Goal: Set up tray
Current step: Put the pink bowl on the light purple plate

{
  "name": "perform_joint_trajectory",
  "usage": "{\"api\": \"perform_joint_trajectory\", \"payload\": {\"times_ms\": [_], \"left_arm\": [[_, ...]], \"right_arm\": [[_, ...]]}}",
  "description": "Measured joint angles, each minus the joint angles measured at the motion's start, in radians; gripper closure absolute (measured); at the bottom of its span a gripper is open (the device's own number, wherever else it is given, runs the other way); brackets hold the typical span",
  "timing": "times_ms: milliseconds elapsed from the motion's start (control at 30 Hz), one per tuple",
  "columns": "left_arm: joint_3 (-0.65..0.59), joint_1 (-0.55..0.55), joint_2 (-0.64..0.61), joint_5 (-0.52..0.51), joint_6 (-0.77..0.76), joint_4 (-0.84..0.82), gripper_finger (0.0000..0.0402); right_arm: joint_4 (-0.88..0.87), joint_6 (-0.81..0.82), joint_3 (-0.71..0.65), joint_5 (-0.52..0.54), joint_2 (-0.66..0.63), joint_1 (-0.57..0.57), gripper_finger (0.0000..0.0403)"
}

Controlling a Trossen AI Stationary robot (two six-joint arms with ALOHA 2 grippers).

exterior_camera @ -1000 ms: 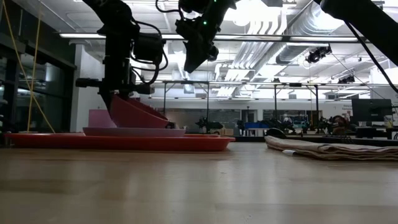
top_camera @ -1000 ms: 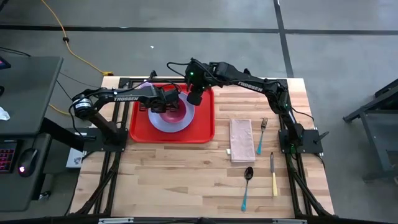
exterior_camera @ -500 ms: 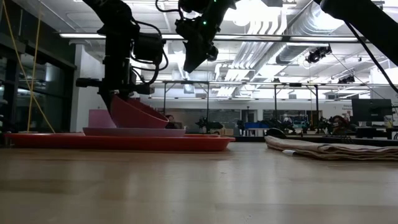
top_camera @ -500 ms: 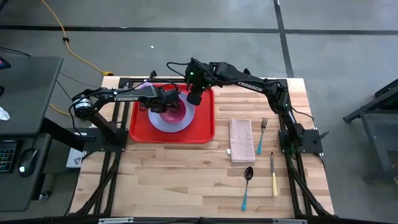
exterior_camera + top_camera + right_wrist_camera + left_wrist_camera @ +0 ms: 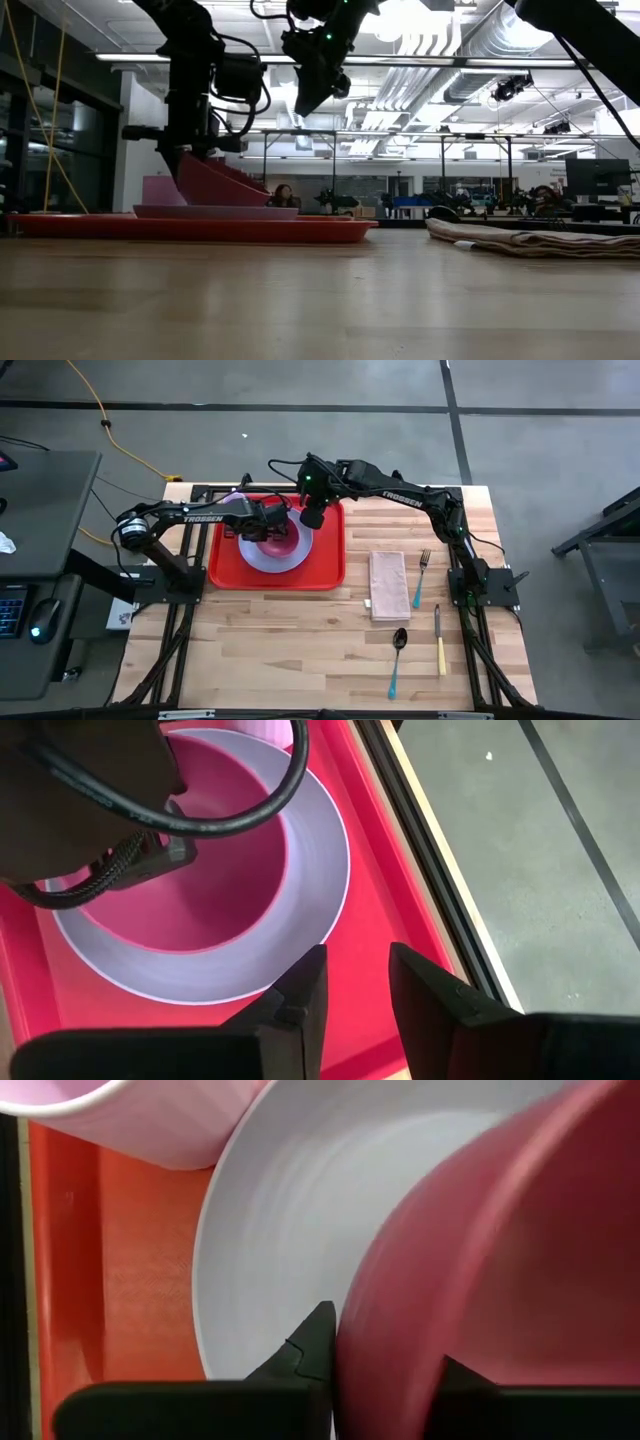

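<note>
Red plastic forms the tray (image 5: 325,565), which lies flat on the wooden bench (image 5: 300,650) near its far left corner. On the tray sits a lavender plate (image 5: 270,560), and on the plate a dark pink bowl (image 5: 283,540), tilted up on one side as the low view shows. A pale pink cup (image 5: 150,1120) stands on the tray just beside the plate, toward the bench's far edge.

Left gripper (image 5: 262,526) reaches in from the bench's left edge and sits at the bowl. Its jaws straddle the bowl's wall, one finger outside and one inside, close together; whether they press the wall or have just let go cannot be told. Right gripper (image 5: 312,518) hangs above the tray's far right part, clear of the plate, its jaws parted a little and holding nothing.

Judging by this layout, the step in hand is seating the bowl on the plate. The next move probably calls for the left jaws to open enough to free the rim so the bowl settles level, then to lift straight up without dragging the bowl or nudging the cup.

Off the tray, toward the bench's right side, lie a folded beige napkin (image 5: 387,585), a fork (image 5: 421,577) with a teal handle just beside it, a spoon (image 5: 398,657) with a teal handle nearer the front edge, and a knife (image 5: 439,640) with a yellow handle. These seem yet to be placed.
</note>
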Motion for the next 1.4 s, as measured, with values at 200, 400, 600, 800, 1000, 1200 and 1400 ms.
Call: {"api": "perform_joint_trajectory", "payload": {"times_ms": [200, 400, 600, 800, 1000, 1200, 1400], "left_arm": [[-0.002, 0.0, 0.001, -0.001, 0.026, -0.001, 0.0286], [-0.002, 0.0, 0.001, -0.002, 0.026, 0.002, 0.0245], [-0.002, 0.0, 0.001, -0.002, 0.026, 0.003, 0.0211], [-0.002, 0.0, 0.001, 0.007, 0.026, 0.006, 0.0188], [-0.001, 0.0, 0.001, 0.01, 0.026, 0.007, 0.0175], [-0.001, 0.0, 0.0, 0.01, 0.026, -0.005, 0.0173], [-0.001, 0.0, -0.001, 0.009, 0.031, -0.037, 0.0174]], "right_arm": [[0.001, 0.0, 0.0, 0.0, 0.0, 0.0, 0.0316], [0.001, 0.0, 0.0, 0.0, 0.0, 0.0, 0.0315], [0.006, 0.0, 0.0, 0.0, 0.0, 0.0, 0.0315], [0.011, 0.0, 0.0, -0.001, 0.0, 0.0, 0.0316], [0.012, 0.0, 0.0, -0.001, 0.0, 0.0, 0.0316], [0.011, 0.0, 0.0, -0.013, 0.0, 0.0, 0.0316], [0.011, 0.0, 0.0, -0.022, 0.0, 0.0, 0.0316]]}}
